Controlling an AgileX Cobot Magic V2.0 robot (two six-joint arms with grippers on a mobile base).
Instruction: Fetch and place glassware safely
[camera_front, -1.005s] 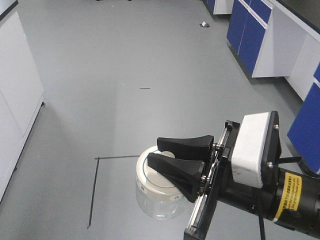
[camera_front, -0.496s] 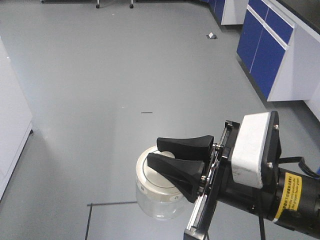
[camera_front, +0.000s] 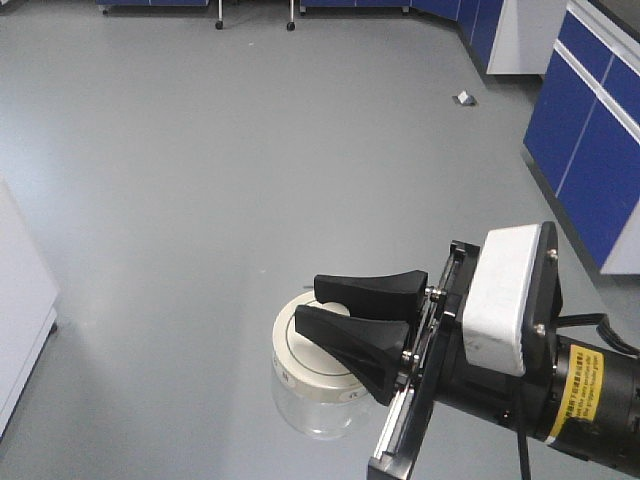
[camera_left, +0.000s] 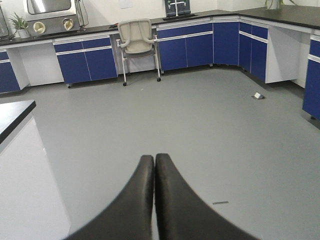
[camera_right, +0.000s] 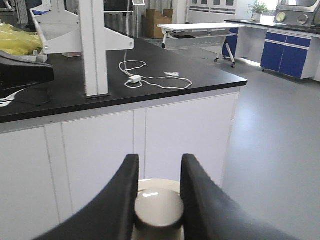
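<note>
Front view, hidden: the right claw (camera_front: 312, 303) covers the right part of the lid (camera_front: 300, 352). The arm behind it is cut off by the right and bottom edges, and the left arm is out of frame.
Front view, hard to read: the small dark marks on the lid's rim are too small to make out.
Front view, jar: the clear glass jar (camera_front: 310, 405) sits low and centre, seen against the grey floor (camera_front: 200, 150). It lies directly under the black fingers, which reach in from the right.
Front view, grip: the two fingers close over the middle of the lid, one on each side of the knob (camera_front: 338, 310), which barely shows between them.
Left wrist view, claw: the left claw (camera_left: 154, 159) has its fingers pressed together with nothing between them.
Left wrist view, surroundings: floor, a chair (camera_left: 136, 37) and blue cabinets (camera_left: 185, 47) lie beyond.
Right wrist view, hidden: the glass body is out of sight below the fingers, and only the cream knob (camera_right: 159, 210) and a strip of lid (camera_right: 160, 184) show.
Right wrist view, grip: the right claw (camera_right: 160, 159) is clamped on the knob, with a finger touching each side.
Right wrist view, background: a white cabinet (camera_right: 100, 150) stands under a black worktop (camera_right: 200, 75).
</note>
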